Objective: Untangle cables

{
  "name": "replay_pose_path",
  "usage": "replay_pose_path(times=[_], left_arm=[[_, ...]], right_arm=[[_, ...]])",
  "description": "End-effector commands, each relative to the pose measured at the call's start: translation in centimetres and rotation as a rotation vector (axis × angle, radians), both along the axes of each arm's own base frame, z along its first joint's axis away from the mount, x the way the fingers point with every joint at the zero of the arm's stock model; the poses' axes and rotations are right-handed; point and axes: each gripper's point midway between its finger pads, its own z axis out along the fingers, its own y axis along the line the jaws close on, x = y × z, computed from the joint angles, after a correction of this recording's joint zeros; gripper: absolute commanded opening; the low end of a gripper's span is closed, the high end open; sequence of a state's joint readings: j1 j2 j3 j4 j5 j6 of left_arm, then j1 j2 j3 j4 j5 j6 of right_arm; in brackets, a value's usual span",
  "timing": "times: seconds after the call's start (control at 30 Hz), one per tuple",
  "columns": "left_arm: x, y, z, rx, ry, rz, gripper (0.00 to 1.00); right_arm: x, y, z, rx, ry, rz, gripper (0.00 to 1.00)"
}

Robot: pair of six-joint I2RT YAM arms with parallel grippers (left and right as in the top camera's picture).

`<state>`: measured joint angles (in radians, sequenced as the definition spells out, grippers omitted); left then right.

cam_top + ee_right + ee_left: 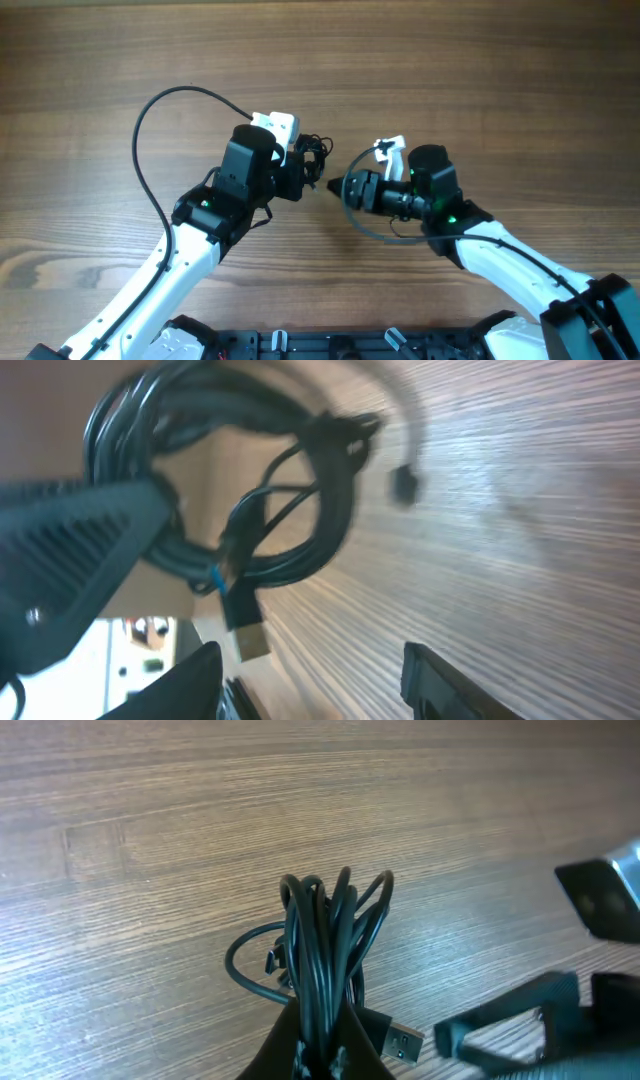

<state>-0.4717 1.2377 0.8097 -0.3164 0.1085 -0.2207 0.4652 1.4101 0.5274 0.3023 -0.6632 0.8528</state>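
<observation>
Left wrist view: the left gripper (320,1058) is sitting closest to the lens at the bottom edge, clamping tight on the cables (325,940) — a black bundle of loops fanning upward through the centre of the frame. One loop is bulging out to the left of the bundle. A USB plug (404,1042) is poking out at lower right over the wooden table (150,840).

Right wrist view: the right gripper (310,675) is showing at the bottom edge, its jaws standing apart and holding nothing. The cables are hanging blurred in the upper left, a dark finger of the left gripper is pressing on them from the left, and the USB plug is dangling at lower centre-left.

Overhead: the left gripper is pinching the bundle just left of centre. The right gripper is pointing at it from the right, tips close beside — contact is impossible to tell.
</observation>
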Motion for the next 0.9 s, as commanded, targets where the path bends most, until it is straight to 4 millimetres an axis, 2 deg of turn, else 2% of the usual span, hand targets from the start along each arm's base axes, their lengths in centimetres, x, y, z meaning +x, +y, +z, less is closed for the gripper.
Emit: replay_pose_path(times=[0.0,0.1,0.17,0.3,0.5,0.73,0.87], left_arm=[[-0.1,-0.7,1.0,-0.067,0.011,0.001,0.04],[-0.3,-0.9,1.0,-0.081,0.020,-0.003,0.04],[-0.3,-0.9,1.0,-0.080,0.021,-0.003,0.04],[-0.6,-0.7,0.6,-0.071,0.038,-0.002,0.04],[-0.7,-0.6,0.4,-0.067,0.048,-0.002,0.04],[-1.3,-1.5,0.6,-0.105,0.069,-0.049,0.04],[-1.1,-1.3,0.5,-0.095,0.063,-0.035,0.04]], right_arm=[[-0.9,1.8,0.2,-0.049,-0.169,0.108,0.59],[-0.6,2.4,-0.3,-0.141,-0.279,0.096,0.58],[0.0,2.1,-0.7,-0.192,-0.307,0.052,0.52],[1.0,1.5,-0.9,-0.234,-0.325,-0.010,0.28],[1.0,1.6,-0.7,-0.228,-0.331,-0.007,0.06],[1.3,2.5,1.1,-0.175,-0.426,0.027,0.05],[1.0,2.2,0.4,-0.185,-0.373,0.019,0.05]])
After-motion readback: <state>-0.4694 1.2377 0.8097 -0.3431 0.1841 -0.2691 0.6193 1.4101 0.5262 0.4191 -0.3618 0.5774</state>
